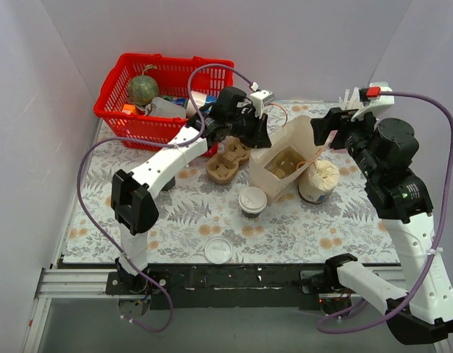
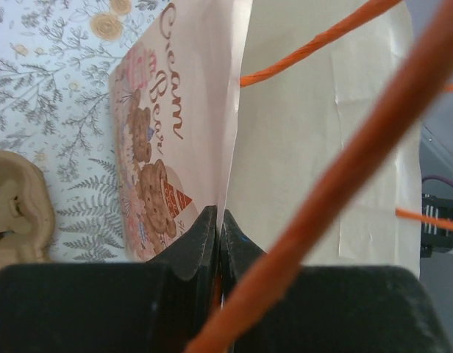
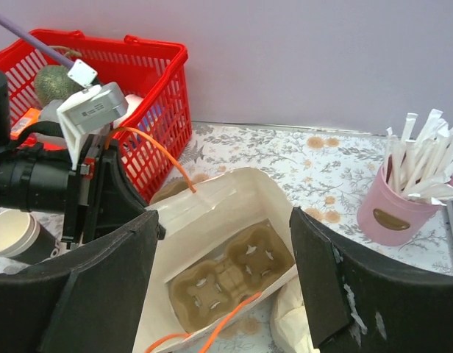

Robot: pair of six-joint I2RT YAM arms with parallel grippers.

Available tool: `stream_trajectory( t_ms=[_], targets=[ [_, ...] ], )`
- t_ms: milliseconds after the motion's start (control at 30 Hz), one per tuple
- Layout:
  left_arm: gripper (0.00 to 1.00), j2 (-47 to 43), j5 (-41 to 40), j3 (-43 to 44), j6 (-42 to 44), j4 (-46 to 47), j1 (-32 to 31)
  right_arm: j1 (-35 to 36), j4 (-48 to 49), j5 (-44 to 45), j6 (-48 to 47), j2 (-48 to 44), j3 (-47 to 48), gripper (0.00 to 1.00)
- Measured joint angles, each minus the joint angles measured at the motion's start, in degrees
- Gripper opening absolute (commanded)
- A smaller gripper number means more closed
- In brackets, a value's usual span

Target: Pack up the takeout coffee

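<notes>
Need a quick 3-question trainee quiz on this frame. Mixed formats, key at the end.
1. True or false: the takeout coffee is already inside the paper bag.
2. What do the left arm's jaws pinch? A) the red basket's rim B) the paper bag's wall C) a straw
3. Fill in: at the bottom of the bag lies a cardboard cup ____.
Key: 1 false, it stands on the table in front of the bag; 2 B; 3 tray.
</notes>
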Motion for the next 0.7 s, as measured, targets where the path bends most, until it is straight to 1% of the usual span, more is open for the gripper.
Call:
stream_trajectory(
  t_ms=[133, 233, 367, 467, 500, 600, 633, 700],
  targets=[
    [0.00, -0.22, -1.99, 0.00, 3.04, 1.20, 0.00, 0.00, 0.70, 1.79, -0.83, 0.35, -0.22, 0.80],
    [0.00, 0.24, -3.96, 1.16, 3.19, 0.37, 0.04, 0.00, 0.61, 3.02, -0.83, 1.27, -0.22, 0.80],
    [0.00, 3.48, -4.15, 7.63, 2.73, -2.58, 0.26, 0.00, 0.44, 4.00, -0.81, 2.27, -0.22, 0.80],
    [0.25, 4.96, -3.19, 9.20, 2.80, -2.73, 0.31, 0.00, 0.11, 4.44, -0.81, 2.97, -0.20, 0.81],
    [0.29, 5.20, -2.67, 9.20, 2.64, -2.82, 0.33, 0.00, -0.26, 4.63, -0.83, 3.32, -0.20, 0.82],
    [0.52, 5.60, -2.56, 9.20, 2.56, -2.82, 0.37, 0.00, -1.73, 5.62, -0.81, 4.96, 0.37, 0.82],
    [0.74, 5.68, -2.86, 9.25, 2.43, -2.86, 0.37, 0.00, -2.38, 5.99, -0.81, 5.84, 0.94, 0.82],
    [0.93, 6.14, -4.81, 10.45, 1.75, -3.58, 0.37, 0.00, -3.45, 6.58, -0.81, 7.54, 1.81, 0.82]
  ],
)
